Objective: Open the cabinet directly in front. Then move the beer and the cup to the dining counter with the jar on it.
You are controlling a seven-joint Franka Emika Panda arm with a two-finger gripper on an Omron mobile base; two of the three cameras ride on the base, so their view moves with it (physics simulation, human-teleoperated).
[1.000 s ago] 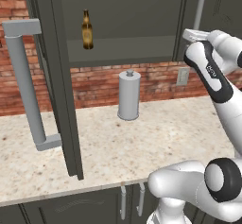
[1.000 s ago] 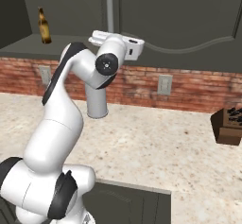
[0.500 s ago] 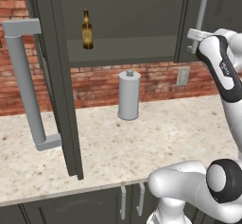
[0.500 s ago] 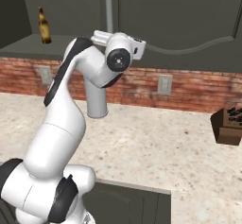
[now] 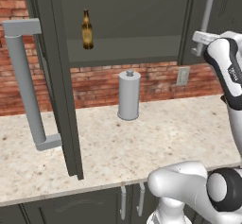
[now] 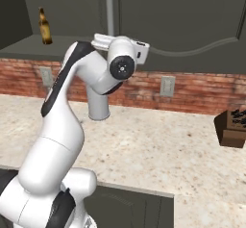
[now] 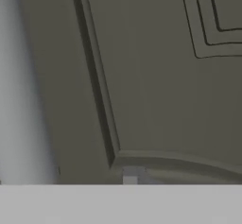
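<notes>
Compared with a second ago, your arm's wrist has rolled and the hand has edged back, pulling the right door of the cabinet [image 5: 125, 20] slightly open; nothing else in the scene has shifted. The left door [image 5: 59, 76] stands swung wide open, its long bar handle [image 5: 26, 83] toward you. Your tool [image 5: 201, 43] sits up against the right door's handle [image 5: 206, 10], at its lower end. You cannot tell from these views whether the tool's fingers are apart or clamped on the bar. The beer [image 5: 87, 29] stands upright on the cabinet shelf, well to the left of the tool. Below it, a grey canister [image 5: 128, 95] stands on the bench [image 5: 142, 142] by the brick wall.
</notes>
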